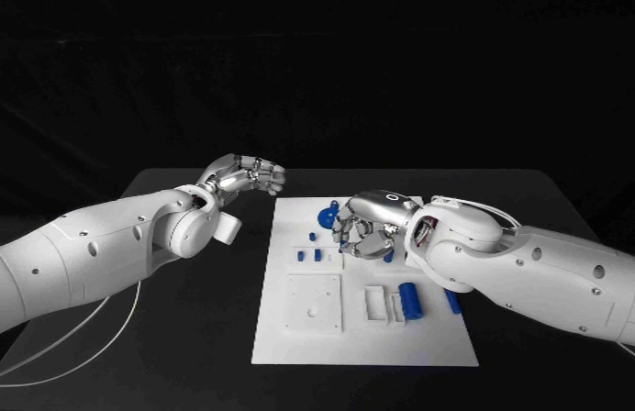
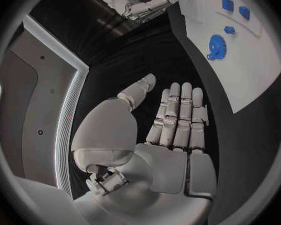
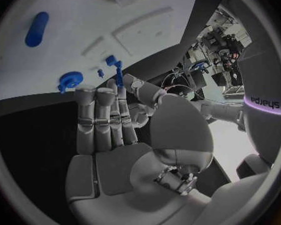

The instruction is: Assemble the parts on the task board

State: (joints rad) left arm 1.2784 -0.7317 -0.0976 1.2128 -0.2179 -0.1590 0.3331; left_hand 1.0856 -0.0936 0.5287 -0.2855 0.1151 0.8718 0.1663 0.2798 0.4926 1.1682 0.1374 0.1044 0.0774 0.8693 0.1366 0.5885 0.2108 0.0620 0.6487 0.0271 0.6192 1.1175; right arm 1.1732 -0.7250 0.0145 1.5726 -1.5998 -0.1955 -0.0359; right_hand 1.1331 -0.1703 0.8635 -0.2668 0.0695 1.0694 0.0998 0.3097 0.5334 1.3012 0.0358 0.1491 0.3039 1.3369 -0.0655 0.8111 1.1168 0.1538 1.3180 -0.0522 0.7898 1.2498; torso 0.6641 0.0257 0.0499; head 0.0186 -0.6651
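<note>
**Task board, parts and both hands**

Task board — white plate at mid-worktop. Blue gear near its far edge; blue cylinder toward its right edge. Right hand over the board's far half, fingers pinching a slim blue pin. Left hand — off the board's far-left corner, fingers extended together, holding nothing.

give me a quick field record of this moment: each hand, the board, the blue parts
left hand: left hand hovers beside the board's far left corner, off the plate, holding nothing; fingers extended in the wrist view
right hand: right hand over the board's far half, a thin blue piece at its fingertips, apparently pinched
task board: white task board mid-table
parts: blue gear at far edge; blue cylinder lying nearer the robot
surface: black table
</note>
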